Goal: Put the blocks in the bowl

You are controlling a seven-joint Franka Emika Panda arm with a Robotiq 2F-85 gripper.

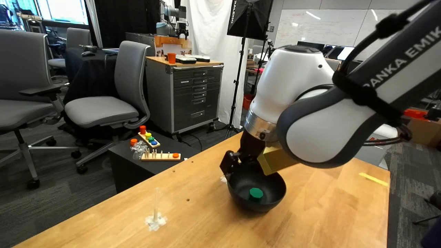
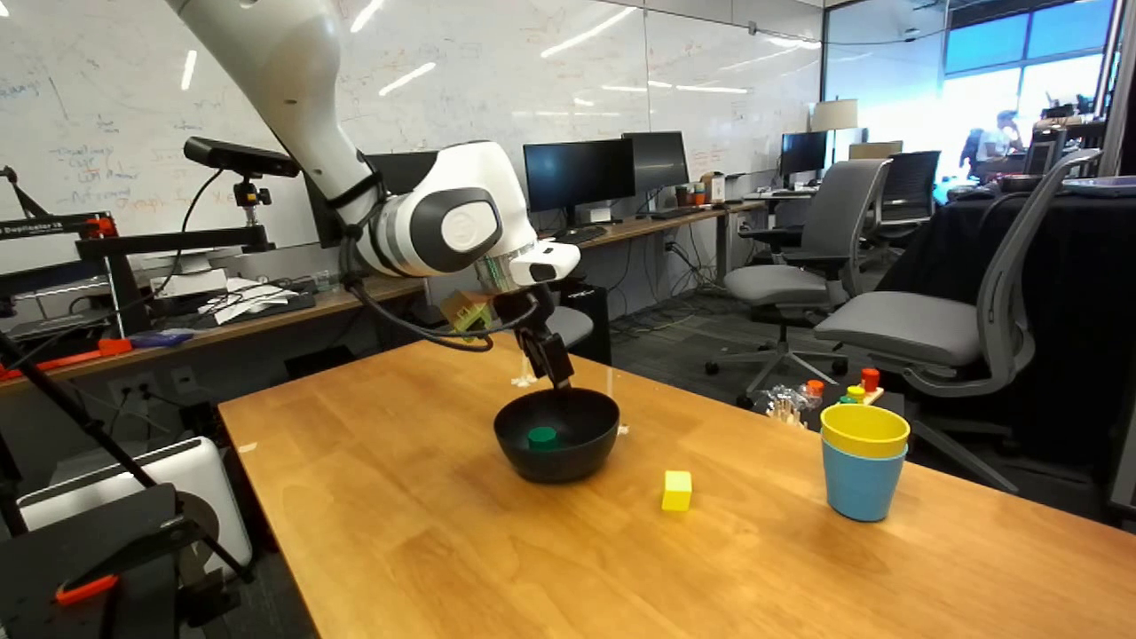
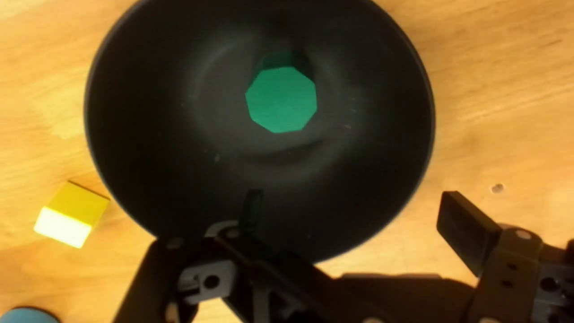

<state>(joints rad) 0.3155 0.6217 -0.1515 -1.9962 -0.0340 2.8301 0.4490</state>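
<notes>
Hanging above the rim of the bowl (image 2: 555,468), the end effector (image 3: 358,217) is spread wide, with nothing held between its fingers (image 3: 464,231). In the wrist view one finger is seen over the inside of the bowl and the other over bare wood; whether the bowl is touched by either cannot be told. The bowl, black and round, is set upright on a wooden bench (image 1: 327,203). On its floor the green block (image 3: 281,99) is rested, flat eight-sided top facing up, and it can be seen there in both exterior views. The yellow block (image 2: 676,491) is placed outside, on the bench, near the bowl but apart from it. Well apart from the bowl, close to a bench edge in an exterior view, a yellow cup (image 2: 864,431) is nested in a blue cup (image 2: 859,486). In an exterior view, a clear rod (image 1: 156,201) is stood upright on the bench, its foot bunched round with white tape (image 1: 154,222), and a strip of yellow tape (image 1: 373,179) is stuck down near a bench corner. Beyond the bench, a pegboard (image 1: 156,157) and coloured toys (image 1: 148,135) are set out on a low black box (image 1: 125,172), with grey chairs (image 1: 100,110) behind.
</notes>
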